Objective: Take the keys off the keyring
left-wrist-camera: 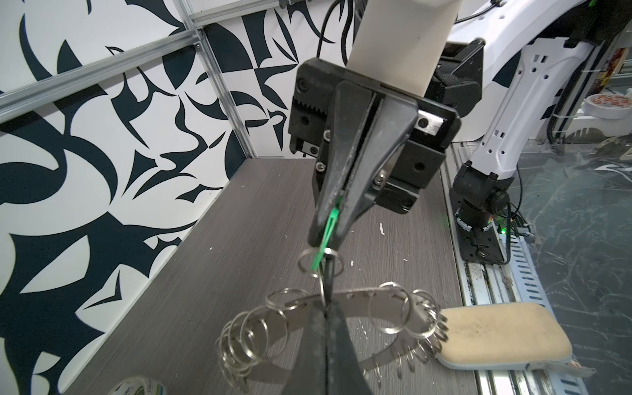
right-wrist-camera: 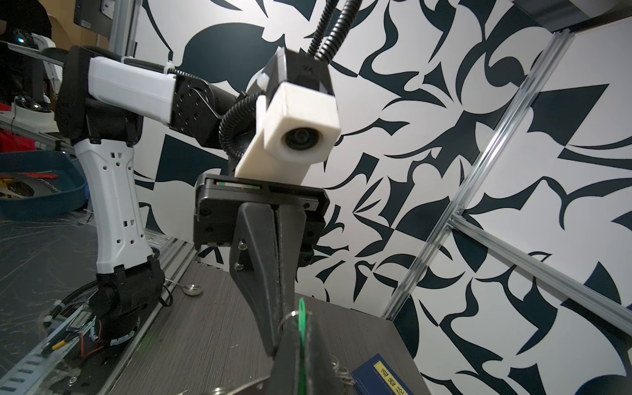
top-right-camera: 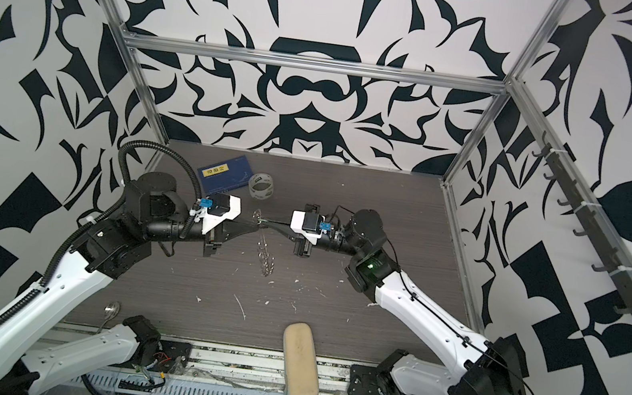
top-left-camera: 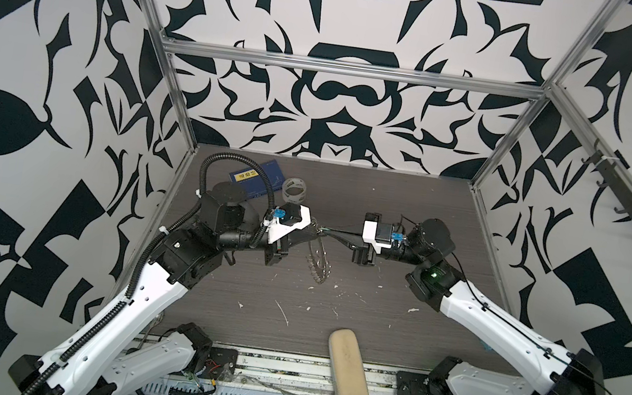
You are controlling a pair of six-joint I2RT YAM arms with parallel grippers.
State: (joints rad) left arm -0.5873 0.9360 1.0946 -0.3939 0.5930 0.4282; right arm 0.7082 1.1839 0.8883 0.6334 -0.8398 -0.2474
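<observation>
The keys (left-wrist-camera: 326, 224), really one little green piece, are pinched between the right fingers (left-wrist-camera: 342, 160). Those fingers are squeezed tight on it, and only the green tip pokes out. The left fingers (left-wrist-camera: 316, 345) are closed tight too. They nip a small wire loop (left-wrist-camera: 300, 265) right where the green tip meets it. The two sets of fingers come together tip to tip, up above the worktop (top-left-camera: 250, 294).

The keyring (left-wrist-camera: 355, 299) hangs just under that spot. It is a big flat grey metal ring with a wide hole. Lots of little silver loops dangle all round its rim. In both top views it stands on its edge, so you see it almost side-on. I cannot tell if its low end touches the worktop.

Behind the keyring, near the back wall, stands a clear tape roll (top-left-camera: 294, 192). A blue book (top-left-camera: 256, 179) lies just beside the roll, farther from the keyring. Well in front of the keyring, a tan case (top-left-camera: 348, 373) lies across the front edge of the worktop. Little white scraps (top-left-camera: 283, 313) are spread on the worktop between the keyring and the case.
</observation>
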